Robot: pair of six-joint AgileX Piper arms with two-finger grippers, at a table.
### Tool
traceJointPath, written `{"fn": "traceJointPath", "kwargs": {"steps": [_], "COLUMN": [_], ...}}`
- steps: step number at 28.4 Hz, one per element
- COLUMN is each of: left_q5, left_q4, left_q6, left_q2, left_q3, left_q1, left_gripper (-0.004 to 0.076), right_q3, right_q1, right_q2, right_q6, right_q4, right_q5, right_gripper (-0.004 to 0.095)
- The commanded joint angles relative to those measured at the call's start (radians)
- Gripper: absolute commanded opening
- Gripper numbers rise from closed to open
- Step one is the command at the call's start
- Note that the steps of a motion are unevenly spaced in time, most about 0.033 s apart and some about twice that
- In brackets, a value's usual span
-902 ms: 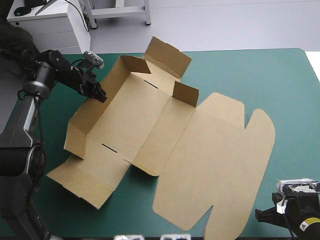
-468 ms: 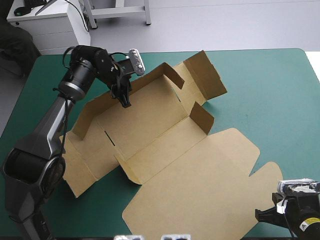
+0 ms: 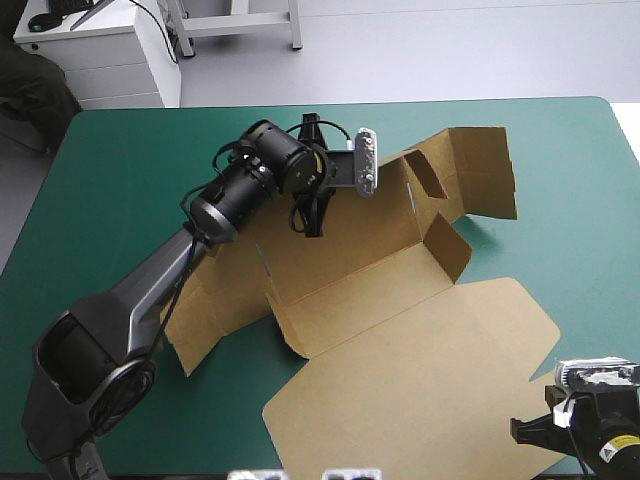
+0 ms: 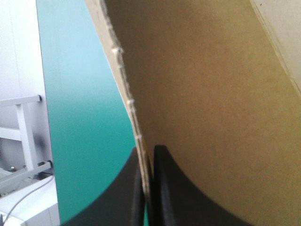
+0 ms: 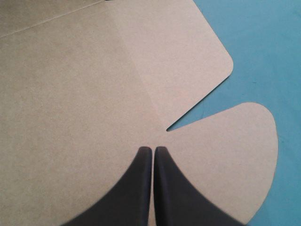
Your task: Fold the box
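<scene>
While the left hand [image 4: 146, 151] is clamped on the box [image 3: 340, 260], the raw board edge runs straight between its black fingers [image 4: 178, 197], which are all but closed on the sheet. Grip is on the box's far long side, where the wall is pulled up off the teal-green desk [image 3: 110, 200]. That arm reaches across the box's left end to get there. Box sits roughly mid-desk, skewed to the desk edges, floor panel flat. At the floor panel's right end one end flap [image 3: 447, 248] stands upright. Beyond it, at the box's far right corner, a bigger flap panel [image 3: 482, 170] is raised and leaning. At the box's left end the side panels [image 3: 205, 320] are partly up, not tucked. Lid [image 3: 410, 380] lies flat and open on the box's near side, running out to the right. Right hand [image 5: 153, 149] is at the lid's near right corner. Its fingers [image 5: 127, 197] are pressed together into a single point with nothing between them, aimed over the lid just short of the notch [image 5: 170, 128] between the rounded corner and the curved tab [image 5: 235, 155]. Can't tell whether the tips touch the board.
</scene>
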Motion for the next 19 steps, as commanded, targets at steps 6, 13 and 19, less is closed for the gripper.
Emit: {"fn": "traceJointPath", "kwargs": {"steps": [6,13,19], "left_q5": [-0.120,-0.194,-0.231], "left_q4": [0.290,0.322,0.325], "left_q6": [-0.087,-0.139,-0.224], "left_q2": [-0.055,-0.055,-0.052], "left_q3": [-0.028,-0.028,-0.026], "left_q1": [-0.165,-0.197,-0.243], "left_gripper": [-0.0008,-0.0008,-0.0008], "right_q3": [-0.027,-0.027,-0.035], "right_q1": [0.003,0.003,0.003], "right_q2": [0.016,0.016,0.016], "right_q6": [-0.008,-0.008,-0.008], "right_q4": [-0.011,-0.017,-0.026], "right_q5": [-0.057,-0.057,-0.066], "right_gripper": [0.0000,0.0000,0.0000]}}
